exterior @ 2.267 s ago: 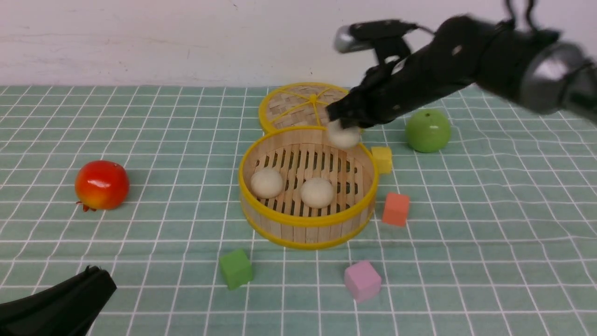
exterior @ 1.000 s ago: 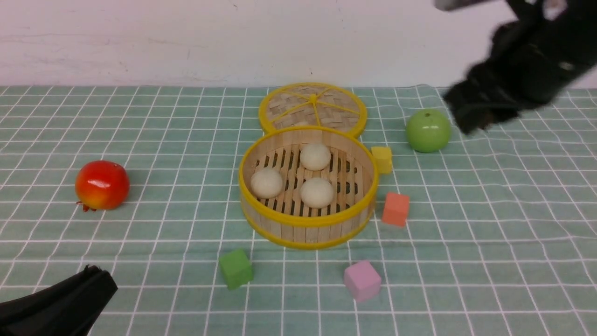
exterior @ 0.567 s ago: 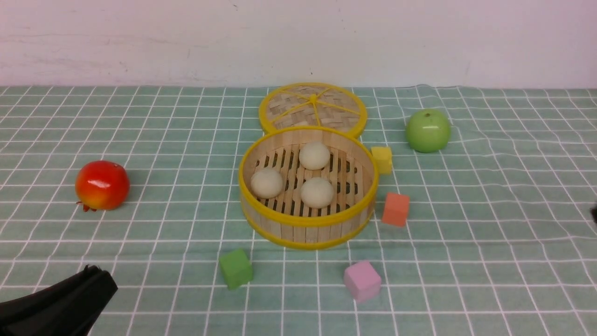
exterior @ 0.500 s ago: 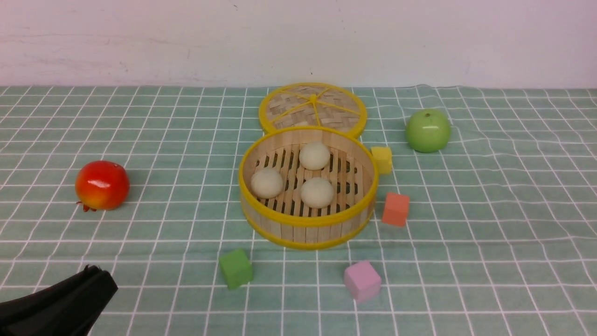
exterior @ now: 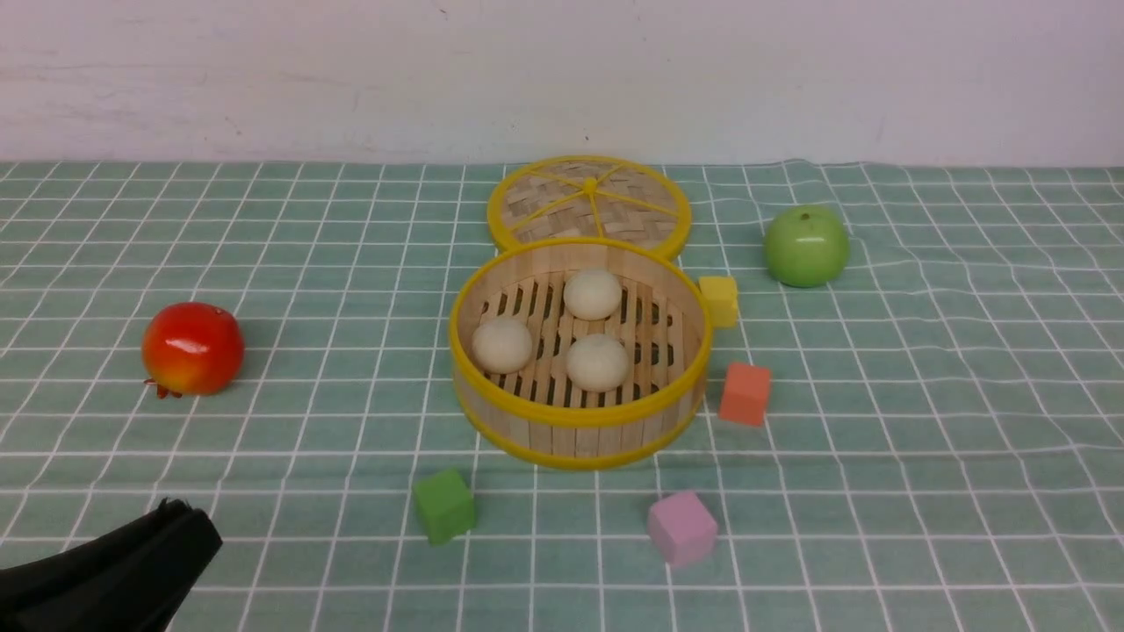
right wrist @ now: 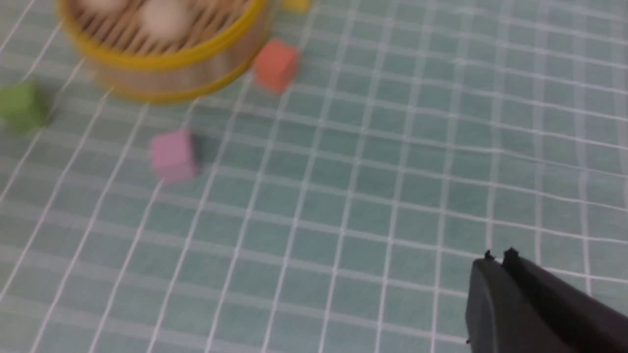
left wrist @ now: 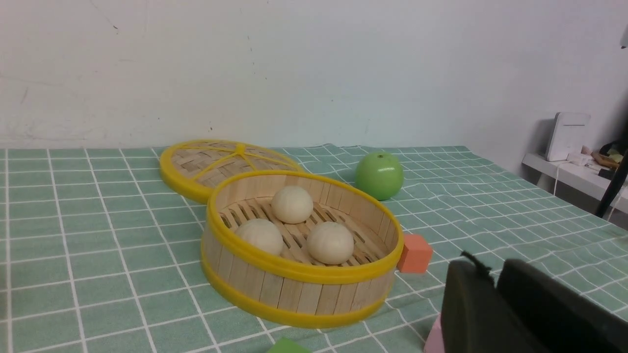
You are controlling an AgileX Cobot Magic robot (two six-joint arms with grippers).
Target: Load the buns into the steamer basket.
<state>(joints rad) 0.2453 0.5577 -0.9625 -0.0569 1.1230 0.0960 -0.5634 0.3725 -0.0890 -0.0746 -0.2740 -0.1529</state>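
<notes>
Step in hand: we judge the loading done; all three buns lie on the slats inside the steamer basket, none left on the cloth.
Basket place: middle of the checked tablecloth, just near of the woven lid.
Left gripper: near left corner, fingers together with nothing between them.
Right gripper: out of the front view, over bare cloth at the right, pinched together and empty.
Bystanders: green apple far right, red fruit left, coloured cubes around the basket.
Next move: we see nothing more to carry; both arms can rest clear.
</notes>
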